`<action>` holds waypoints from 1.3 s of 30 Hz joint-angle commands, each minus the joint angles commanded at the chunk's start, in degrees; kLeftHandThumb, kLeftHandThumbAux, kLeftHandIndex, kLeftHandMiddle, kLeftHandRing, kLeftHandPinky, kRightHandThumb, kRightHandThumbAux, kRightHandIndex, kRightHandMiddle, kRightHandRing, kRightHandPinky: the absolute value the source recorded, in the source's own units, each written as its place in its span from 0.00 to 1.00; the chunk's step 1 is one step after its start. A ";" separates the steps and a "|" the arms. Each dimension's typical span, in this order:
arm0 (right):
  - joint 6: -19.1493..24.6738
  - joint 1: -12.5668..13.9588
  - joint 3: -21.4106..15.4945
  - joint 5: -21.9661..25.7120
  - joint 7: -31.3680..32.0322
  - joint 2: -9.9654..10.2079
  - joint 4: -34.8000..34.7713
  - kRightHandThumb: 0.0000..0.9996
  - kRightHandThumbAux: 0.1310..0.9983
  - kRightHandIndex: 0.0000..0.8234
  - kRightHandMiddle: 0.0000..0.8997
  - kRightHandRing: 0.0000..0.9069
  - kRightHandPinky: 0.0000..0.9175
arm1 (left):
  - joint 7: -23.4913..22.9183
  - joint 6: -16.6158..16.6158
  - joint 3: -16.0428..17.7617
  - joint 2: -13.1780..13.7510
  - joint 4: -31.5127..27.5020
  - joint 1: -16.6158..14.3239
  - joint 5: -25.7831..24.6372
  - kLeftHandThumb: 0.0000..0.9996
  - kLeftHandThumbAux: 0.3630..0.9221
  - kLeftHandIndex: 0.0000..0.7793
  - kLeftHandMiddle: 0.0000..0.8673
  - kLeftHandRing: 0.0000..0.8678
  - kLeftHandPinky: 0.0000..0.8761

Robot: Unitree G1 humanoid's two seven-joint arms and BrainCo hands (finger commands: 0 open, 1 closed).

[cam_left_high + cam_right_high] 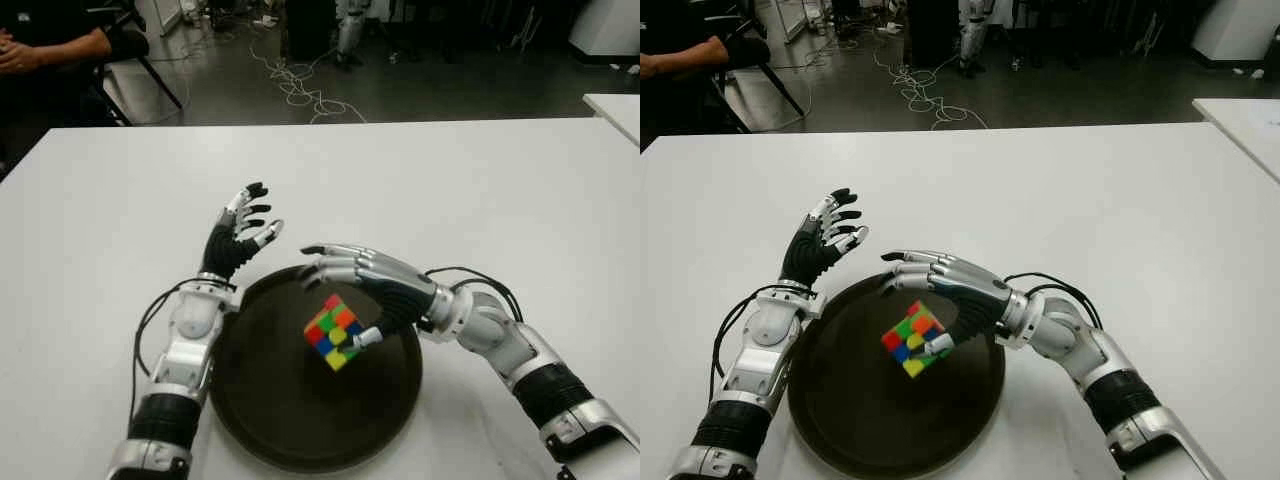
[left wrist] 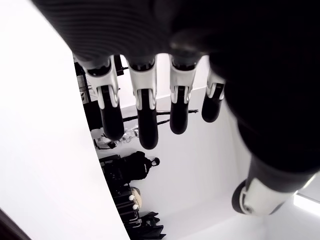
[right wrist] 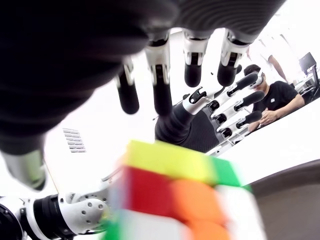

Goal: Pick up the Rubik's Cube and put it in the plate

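The Rubik's Cube [image 1: 335, 330] is tilted on a corner just over the middle of the dark round plate [image 1: 290, 425], and it looks smeared in the right wrist view [image 3: 175, 195]. My right hand [image 1: 345, 285] hovers above it with fingers stretched out and not wrapped round it. Only the thumb tip [image 1: 366, 338] is close to the cube's right edge. My left hand [image 1: 245, 230] is raised beside the plate's far left rim, fingers [image 2: 145, 110] spread and holding nothing.
The plate sits near the front edge of a white table [image 1: 480, 190]. A seated person [image 1: 50, 45] is beyond the back left corner. Cables [image 1: 300, 85] lie on the floor behind, and another white table [image 1: 615, 105] stands at the right.
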 joint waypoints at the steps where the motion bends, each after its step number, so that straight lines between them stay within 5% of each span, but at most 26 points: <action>1: 0.03 0.00 0.00 -0.04 0.04 -0.01 0.01 0.00 0.41 0.00 0.00 0.00 0.00 | -0.04 0.08 0.00 -0.01 -0.08 0.03 -0.04 0.16 0.53 0.17 0.18 0.22 0.26; 26: -0.70 -1.10 -1.19 1.68 -0.73 0.50 1.21 0.00 0.38 0.00 0.00 0.00 0.00 | -0.15 2.85 0.18 -0.71 -2.06 0.43 -0.34 0.17 0.54 0.18 0.19 0.24 0.30; 36: -0.88 -6.15 -7.67 9.59 -1.31 -1.16 2.44 0.00 0.42 0.00 0.00 0.00 0.00 | 1.13 3.45 0.08 -1.14 -2.31 0.50 0.62 0.15 0.52 0.20 0.21 0.23 0.28; 39: 2.75 -4.51 -9.99 15.08 0.03 -1.71 -0.67 0.00 0.44 0.00 0.00 0.00 0.00 | 1.58 3.27 -0.01 -1.11 -1.74 0.28 0.96 0.16 0.55 0.20 0.21 0.24 0.29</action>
